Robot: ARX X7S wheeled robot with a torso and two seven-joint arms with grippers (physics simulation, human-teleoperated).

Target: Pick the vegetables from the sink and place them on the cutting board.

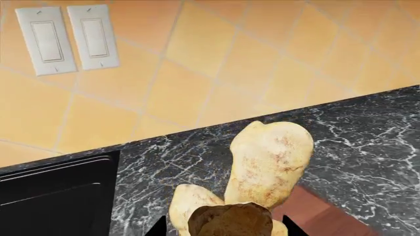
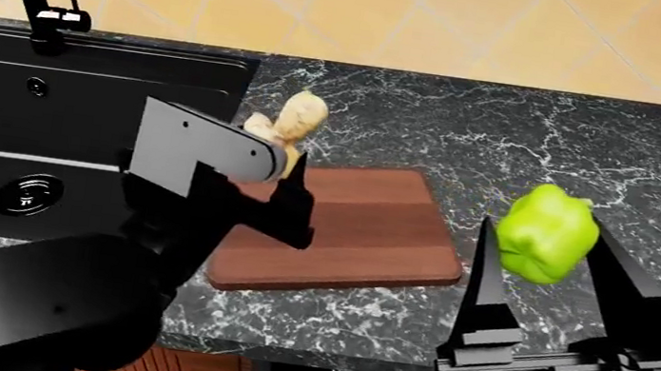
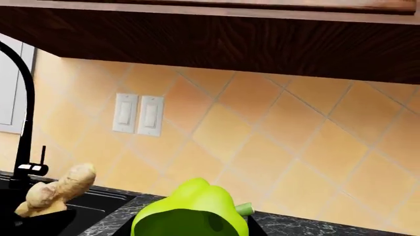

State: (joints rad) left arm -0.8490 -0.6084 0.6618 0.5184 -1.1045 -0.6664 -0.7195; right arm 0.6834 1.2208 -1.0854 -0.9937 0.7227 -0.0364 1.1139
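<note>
I see the sink [image 2: 85,105] well left of my left gripper [image 2: 285,184]. The cutting board [image 2: 352,222] lies below it, between both grippers. My right gripper [image 2: 544,271] clasps the bell pepper [image 2: 546,233]; the left grips the ginger root [image 2: 290,123] above the board's far-left corner.

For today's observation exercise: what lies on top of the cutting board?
The visible surface of the cutting board is bare wood. Its left end is hidden behind the left gripper, which holds the ginger; nothing shows there.
</note>
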